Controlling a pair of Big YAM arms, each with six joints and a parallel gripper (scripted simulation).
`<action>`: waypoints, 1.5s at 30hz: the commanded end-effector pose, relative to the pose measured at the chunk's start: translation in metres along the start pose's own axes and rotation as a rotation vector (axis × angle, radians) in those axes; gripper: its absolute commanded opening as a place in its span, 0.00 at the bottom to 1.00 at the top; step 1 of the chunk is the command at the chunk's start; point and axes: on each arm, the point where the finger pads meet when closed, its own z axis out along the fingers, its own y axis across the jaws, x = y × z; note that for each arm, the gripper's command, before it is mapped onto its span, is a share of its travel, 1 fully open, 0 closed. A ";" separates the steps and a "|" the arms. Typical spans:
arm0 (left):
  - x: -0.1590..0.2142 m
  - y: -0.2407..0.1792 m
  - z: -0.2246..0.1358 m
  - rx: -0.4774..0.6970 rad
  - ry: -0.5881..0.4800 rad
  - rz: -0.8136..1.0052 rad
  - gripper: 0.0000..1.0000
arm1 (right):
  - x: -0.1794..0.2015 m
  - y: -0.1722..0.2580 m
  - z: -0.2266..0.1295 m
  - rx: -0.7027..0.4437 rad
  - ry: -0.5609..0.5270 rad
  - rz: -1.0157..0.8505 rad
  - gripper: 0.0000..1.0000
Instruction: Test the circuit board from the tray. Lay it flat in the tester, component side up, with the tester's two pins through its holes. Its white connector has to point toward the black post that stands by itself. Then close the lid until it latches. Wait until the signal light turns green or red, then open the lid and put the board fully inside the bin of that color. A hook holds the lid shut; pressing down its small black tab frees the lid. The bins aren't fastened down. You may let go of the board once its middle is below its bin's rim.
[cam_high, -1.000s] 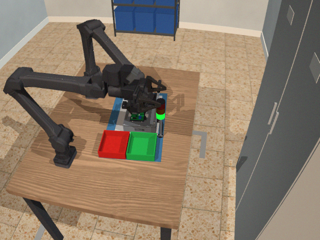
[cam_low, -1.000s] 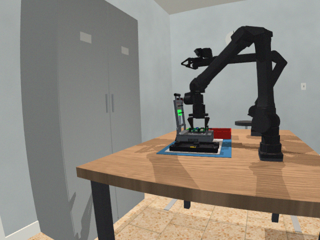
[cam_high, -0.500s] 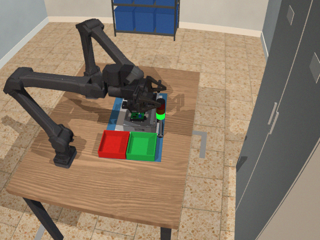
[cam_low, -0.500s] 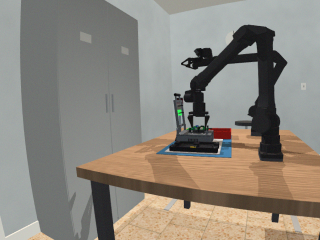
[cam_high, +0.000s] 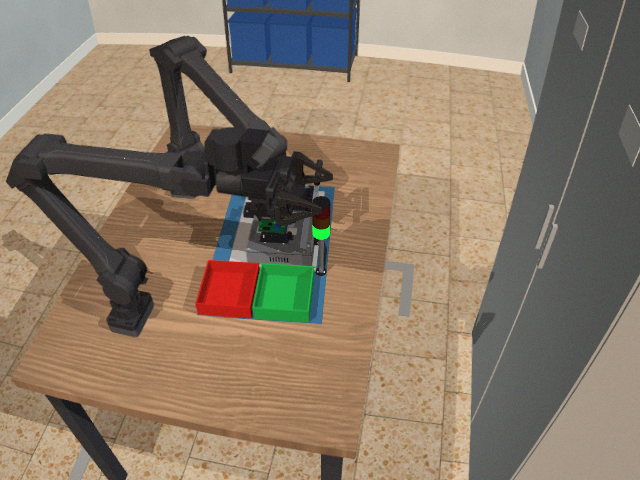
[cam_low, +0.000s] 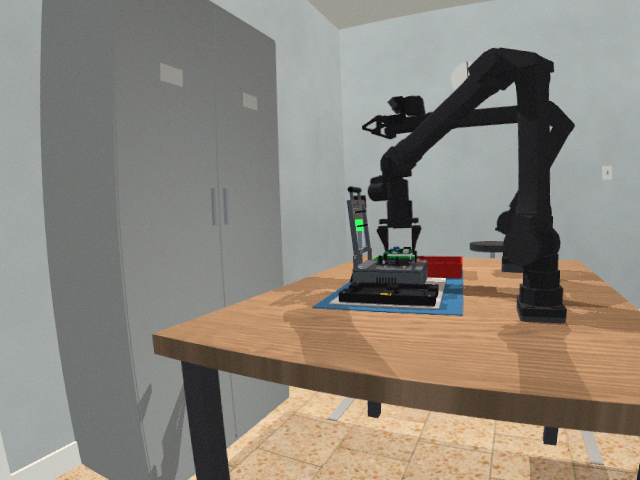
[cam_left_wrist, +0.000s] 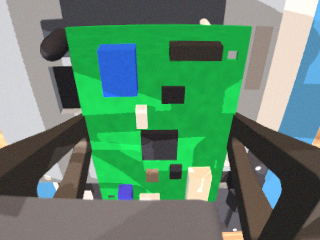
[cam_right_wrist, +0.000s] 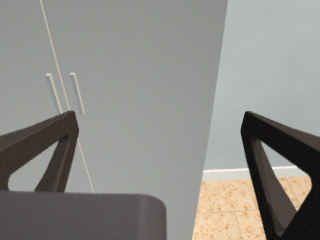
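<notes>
- Done: signal light (cam_high: 321, 232) (cam_low: 359, 224) green, lid (cam_high: 321, 272) (cam_low: 354, 232) open.
- Left pincer (cam_low: 399, 248) (cam_left_wrist: 159, 120) clamped on board (cam_high: 271, 226) (cam_low: 400, 254) (cam_left_wrist: 160, 115); right pincer (cam_high: 324, 192) (cam_low: 376, 129) (cam_right_wrist: 160, 117) apart.
- Left: put it in green bin (cam_high: 308, 294).

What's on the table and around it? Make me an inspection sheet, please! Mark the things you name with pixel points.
Surface: wooden table (cam_high: 206, 372) (cam_low: 361, 343) with a blue mat (cam_high: 223, 248) (cam_low: 452, 304) (cam_left_wrist: 300, 95).
Job's things: the circuit board (cam_high: 266, 226) (cam_low: 395, 255) (cam_left_wrist: 112, 117) is just above the tester (cam_high: 281, 255) (cam_low: 408, 273); lid (cam_low: 354, 227) open; signal light (cam_high: 321, 232) (cam_low: 358, 225) green; red bin (cam_high: 224, 310) (cam_low: 442, 267) beside green bin (cam_high: 281, 316).
Clutter: nothing seen.
Grippers: left gripper (cam_low: 399, 246) (cam_left_wrist: 159, 117) grips the board; right gripper (cam_high: 325, 192) (cam_low: 374, 130) (cam_right_wrist: 160, 117) is open, holding nothing.
Cables: nothing seen.
Surroundings: gray cabinet (cam_high: 558, 155) (cam_low: 165, 232) (cam_right_wrist: 135, 100); shelf (cam_high: 355, 51) with blue boxes (cam_high: 290, 40).
</notes>
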 end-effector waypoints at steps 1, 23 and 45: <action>-0.012 0.016 -0.018 -0.027 -0.022 0.006 0.68 | -0.011 -0.001 -0.002 0.000 -0.027 -0.014 1.00; -0.010 0.015 -0.061 -0.049 -0.038 0.007 0.68 | -0.011 -0.001 -0.002 0.000 -0.027 -0.014 1.00; -0.188 0.036 -0.023 -0.034 -0.057 0.013 0.68 | -0.011 -0.001 -0.002 0.000 -0.027 -0.014 1.00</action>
